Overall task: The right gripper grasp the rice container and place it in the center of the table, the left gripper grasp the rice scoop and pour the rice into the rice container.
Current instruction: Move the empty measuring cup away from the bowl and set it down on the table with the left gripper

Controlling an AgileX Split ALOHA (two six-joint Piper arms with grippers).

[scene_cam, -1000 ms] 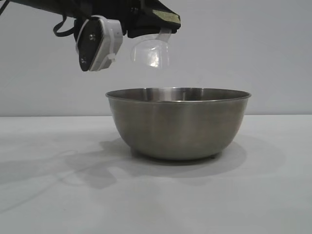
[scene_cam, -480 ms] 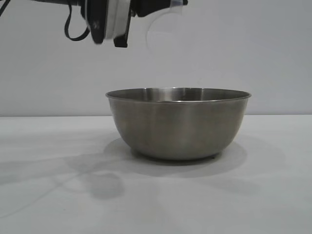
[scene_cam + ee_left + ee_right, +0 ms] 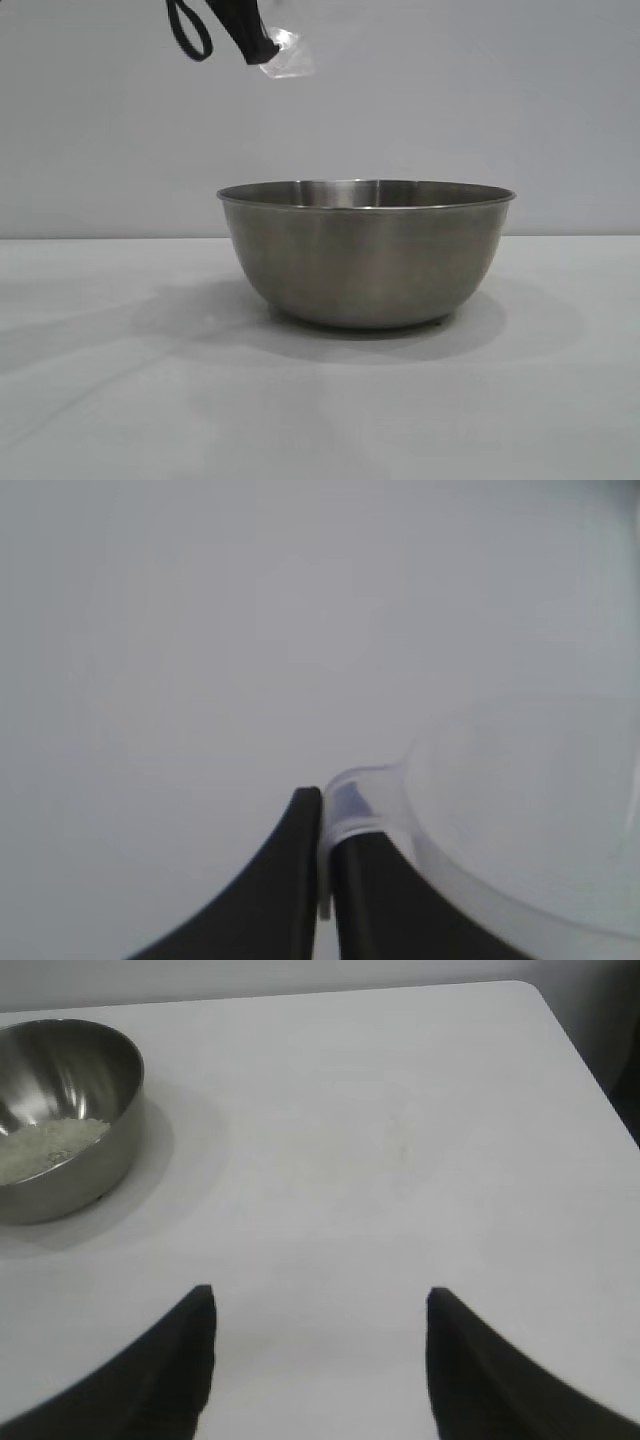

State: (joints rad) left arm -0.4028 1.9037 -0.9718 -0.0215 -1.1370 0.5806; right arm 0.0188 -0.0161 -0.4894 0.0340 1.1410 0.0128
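High above the rice container [image 3: 366, 255], left end effector [image 3: 322, 880] clamped on rice scoop [image 3: 520, 830] handle, right end effector [image 3: 318, 1360] open, empty

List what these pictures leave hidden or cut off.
- Rice in the round brushed-steel bowl: hidden by its wall in the exterior view; only the right wrist view shows white grains.
- Left gripper: cut off by the exterior view's top edge; only a black tip shows.
- Translucent plastic scoop: mostly cut off there; blurred in the left wrist view, contents unreadable.
- Right gripper: outside the exterior view.
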